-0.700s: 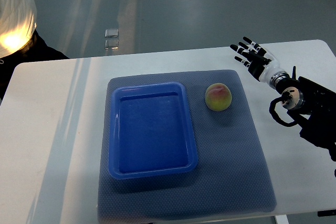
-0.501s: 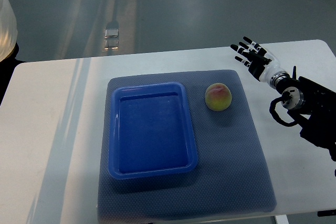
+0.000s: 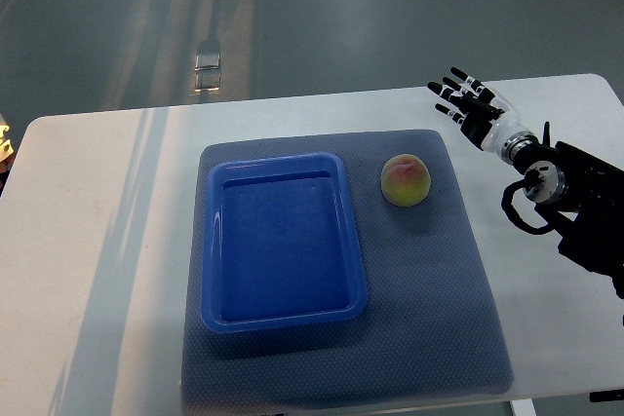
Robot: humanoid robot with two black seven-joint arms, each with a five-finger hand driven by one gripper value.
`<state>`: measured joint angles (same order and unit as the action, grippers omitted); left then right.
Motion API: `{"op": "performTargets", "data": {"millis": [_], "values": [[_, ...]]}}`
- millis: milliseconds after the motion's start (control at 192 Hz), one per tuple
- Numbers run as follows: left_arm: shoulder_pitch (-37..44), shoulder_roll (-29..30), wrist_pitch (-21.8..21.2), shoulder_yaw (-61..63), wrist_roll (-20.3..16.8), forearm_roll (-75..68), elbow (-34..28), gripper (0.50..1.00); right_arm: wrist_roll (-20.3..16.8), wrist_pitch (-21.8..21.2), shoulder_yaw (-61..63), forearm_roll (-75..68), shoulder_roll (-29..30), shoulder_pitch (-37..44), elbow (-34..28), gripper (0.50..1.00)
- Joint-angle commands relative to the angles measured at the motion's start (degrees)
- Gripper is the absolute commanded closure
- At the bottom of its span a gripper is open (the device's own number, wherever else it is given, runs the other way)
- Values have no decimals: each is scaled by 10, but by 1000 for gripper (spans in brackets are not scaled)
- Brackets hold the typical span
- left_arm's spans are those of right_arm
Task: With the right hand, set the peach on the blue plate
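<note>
Farthest from our right hand, over on its left, lies the blue plate (image 3: 283, 241), really a shallow rectangular tray with nothing in it. Its long axis runs from the far side of the table toward us. It sits on a dark mat (image 3: 429, 319) spread over the white table (image 3: 88, 241).

Between the plate and our hand sits the peach (image 3: 405, 180), on the mat just beside the plate's far right corner and apart from its rim. It is nearly round, so we see no real long axis; its redder blush faces up and toward the plate, and we cannot make out a stem end.

Our right hand (image 3: 471, 107) hovers to the right of the peach and a little beyond it, over the mat's far right corner. Its fingers (image 3: 454, 79) are spread wide and hold nothing. It is well clear of the fruit. Our left hand is out of view.

We judge that the reach has hardly begun. The main risk is the shape of the fruit: if our fingers touch one side first, it may roll across the mat. A shallow grip could let it slip on the lift, and a low carry could clip the plate's raised rim.
</note>
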<state>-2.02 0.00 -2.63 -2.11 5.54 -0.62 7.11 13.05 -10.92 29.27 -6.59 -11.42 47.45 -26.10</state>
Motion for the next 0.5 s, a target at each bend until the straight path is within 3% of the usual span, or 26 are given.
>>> {"op": "performTargets", "data": {"millis": [0, 496], "values": [[0, 0, 0, 0, 0, 0, -1, 500, 3, 3, 0, 0, 1, -2, 0, 570], [0, 0, 0, 0, 0, 0, -2, 500, 7, 0, -2, 1, 3, -1, -1, 566]]}}
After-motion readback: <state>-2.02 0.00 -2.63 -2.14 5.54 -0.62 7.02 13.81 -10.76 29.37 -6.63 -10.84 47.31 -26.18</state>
